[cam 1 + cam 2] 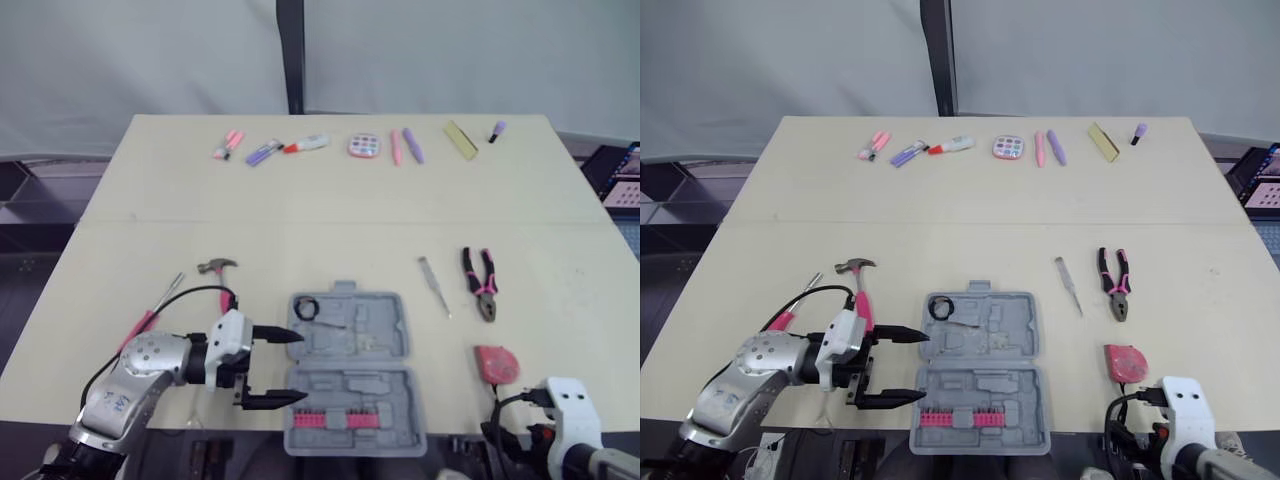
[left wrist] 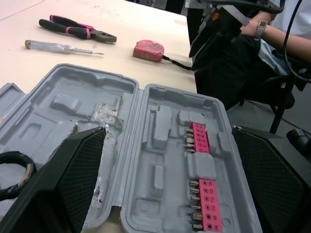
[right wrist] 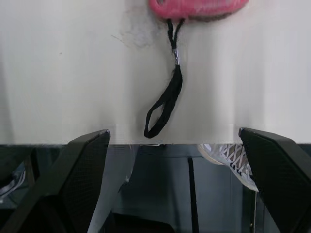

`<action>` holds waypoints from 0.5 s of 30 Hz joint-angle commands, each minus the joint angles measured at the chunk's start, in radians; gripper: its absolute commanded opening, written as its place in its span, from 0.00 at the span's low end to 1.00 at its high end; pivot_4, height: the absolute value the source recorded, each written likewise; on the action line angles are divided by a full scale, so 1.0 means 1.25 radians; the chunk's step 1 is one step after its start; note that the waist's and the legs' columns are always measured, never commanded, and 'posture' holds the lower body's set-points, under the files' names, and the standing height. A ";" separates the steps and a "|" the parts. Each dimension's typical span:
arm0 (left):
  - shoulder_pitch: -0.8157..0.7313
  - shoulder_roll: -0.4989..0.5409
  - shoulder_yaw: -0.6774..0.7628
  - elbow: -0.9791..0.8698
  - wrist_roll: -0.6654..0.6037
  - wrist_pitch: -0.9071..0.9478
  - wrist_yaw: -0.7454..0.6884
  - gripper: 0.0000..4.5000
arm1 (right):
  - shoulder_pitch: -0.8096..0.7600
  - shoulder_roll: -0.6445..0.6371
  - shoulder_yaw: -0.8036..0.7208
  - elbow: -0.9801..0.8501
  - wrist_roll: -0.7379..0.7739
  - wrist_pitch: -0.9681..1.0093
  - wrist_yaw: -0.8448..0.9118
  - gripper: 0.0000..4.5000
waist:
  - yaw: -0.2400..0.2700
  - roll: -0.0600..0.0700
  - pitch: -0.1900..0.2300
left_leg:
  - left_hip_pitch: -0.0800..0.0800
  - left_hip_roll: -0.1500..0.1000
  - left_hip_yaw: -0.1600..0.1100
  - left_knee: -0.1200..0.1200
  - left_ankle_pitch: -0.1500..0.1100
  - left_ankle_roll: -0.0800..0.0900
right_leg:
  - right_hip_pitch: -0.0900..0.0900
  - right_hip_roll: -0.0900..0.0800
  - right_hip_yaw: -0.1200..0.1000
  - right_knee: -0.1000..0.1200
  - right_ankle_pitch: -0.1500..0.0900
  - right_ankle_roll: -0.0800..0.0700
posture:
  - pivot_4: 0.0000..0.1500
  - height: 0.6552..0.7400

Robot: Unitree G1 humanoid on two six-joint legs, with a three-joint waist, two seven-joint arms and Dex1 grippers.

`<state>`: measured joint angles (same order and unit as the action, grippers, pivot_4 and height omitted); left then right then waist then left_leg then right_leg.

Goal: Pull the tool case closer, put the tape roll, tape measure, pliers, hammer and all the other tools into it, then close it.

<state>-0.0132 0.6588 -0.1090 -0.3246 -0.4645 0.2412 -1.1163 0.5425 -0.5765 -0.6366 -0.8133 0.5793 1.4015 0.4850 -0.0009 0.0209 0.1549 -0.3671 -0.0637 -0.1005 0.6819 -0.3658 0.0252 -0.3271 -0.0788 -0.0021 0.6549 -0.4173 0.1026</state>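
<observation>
The grey tool case (image 1: 350, 370) lies open at the table's front centre, with a pink bit strip (image 2: 204, 179) in its near half. A black tape roll (image 1: 306, 308) rests in its far left corner. My left gripper (image 1: 300, 367) is open, its fingers (image 2: 73, 179) pointing at the case's left edge. The hammer (image 1: 222, 275) and a pink-handled screwdriver (image 1: 150, 315) lie left of the case. On the right are a clear screwdriver (image 1: 434, 286), the pliers (image 1: 480, 283) and the pink tape measure (image 1: 496, 362). My right gripper (image 3: 174, 131) is open just off the front edge, facing the tape measure's strap (image 3: 165, 107).
Several pens, markers, a pink pad (image 1: 364, 146) and a yellow strip (image 1: 461, 140) line the table's far side. A screen (image 1: 620, 180) stands off the right edge. A seated person's arm (image 2: 277, 34) is beyond the front edge.
</observation>
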 commanded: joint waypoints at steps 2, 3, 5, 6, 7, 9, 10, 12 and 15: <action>0.004 -0.001 0.018 -0.028 -0.013 -0.023 -0.006 1.00 | 0.067 -0.107 -0.061 0.075 -0.004 -0.226 0.198 1.00 | 0.000 -0.001 0.000 | 0.000 0.000 0.000 0.000 0.000 0.000 | 0.001 0.001 0.000 -0.001 0.000 0.000 | 1.00 0.69; 0.005 0.000 0.024 -0.029 -0.013 -0.028 -0.006 1.00 | 0.064 -0.129 -0.069 0.115 -0.009 -0.282 0.239 1.00 | 0.000 -0.001 0.000 | 0.000 0.001 0.000 0.000 0.000 0.000 | 0.002 0.001 -0.001 -0.002 0.000 0.000 | 1.00 0.69; 0.004 -0.002 0.033 -0.027 -0.013 -0.043 -0.007 1.00 | 0.054 -0.171 -0.070 0.182 -0.026 -0.378 0.303 1.00 | 0.000 -0.001 0.000 | 0.000 0.000 0.000 0.000 0.000 0.000 | 0.002 0.001 -0.001 -0.003 0.000 0.000 | 1.00 0.69; 0.003 -0.004 0.036 -0.025 -0.010 -0.053 -0.006 1.00 | 0.045 -0.197 -0.063 0.218 -0.044 -0.439 0.337 1.00 | 0.000 -0.001 0.000 | 0.000 0.000 0.001 0.000 0.000 0.000 | 0.002 0.000 -0.001 -0.003 0.000 0.000 | 1.00 0.69; 0.003 -0.006 0.037 -0.024 -0.007 -0.062 -0.004 1.00 | 0.031 -0.217 -0.055 0.252 -0.059 -0.498 0.367 1.00 | 0.000 -0.001 0.000 | 0.000 0.000 0.001 0.000 0.000 0.000 | 0.002 0.000 -0.001 -0.003 0.000 0.000 | 1.00 0.69; 0.002 -0.013 0.041 -0.021 0.004 -0.089 0.002 1.00 | -0.014 -0.261 -0.023 0.342 -0.101 -0.642 0.433 1.00 | 0.000 -0.001 0.000 | 0.000 0.001 0.001 0.000 0.000 0.000 | 0.003 0.001 -0.002 -0.005 0.000 0.000 | 1.00 0.69; 0.003 -0.017 0.043 -0.020 0.007 -0.100 0.006 1.00 | -0.031 -0.283 -0.001 0.387 -0.125 -0.711 0.466 1.00 | 0.000 -0.001 0.000 | 0.000 0.001 0.001 0.000 0.000 0.000 | 0.003 0.001 -0.002 -0.006 0.000 0.000 | 1.00 0.69; 0.005 -0.021 0.046 -0.018 0.009 -0.115 0.011 1.00 | -0.049 -0.312 0.031 0.452 -0.161 -0.813 0.517 1.00 | 0.000 -0.001 0.000 | 0.000 0.002 0.002 0.000 0.000 0.000 | 0.004 0.001 -0.003 -0.007 0.000 0.000 | 1.00 0.69; 0.019 -0.028 0.040 -0.022 0.011 -0.129 0.018 1.00 | -0.127 -0.366 0.105 0.598 -0.209 -0.971 0.604 1.00 | 0.002 -0.002 0.001 | 0.000 0.002 0.001 0.000 0.000 0.000 | 0.004 0.001 -0.005 -0.007 0.000 0.000 | 1.00 0.69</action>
<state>0.0025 0.6322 -0.0642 -0.3356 -0.4568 0.1028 -1.1010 0.4049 -1.0133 -0.5222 -0.1374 0.3499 0.2916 1.1825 0.0014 0.0190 0.1556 -0.3677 -0.0613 -0.0995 0.6825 -0.3657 0.0256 -0.3225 -0.0783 -0.0089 0.6460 -0.4172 0.1026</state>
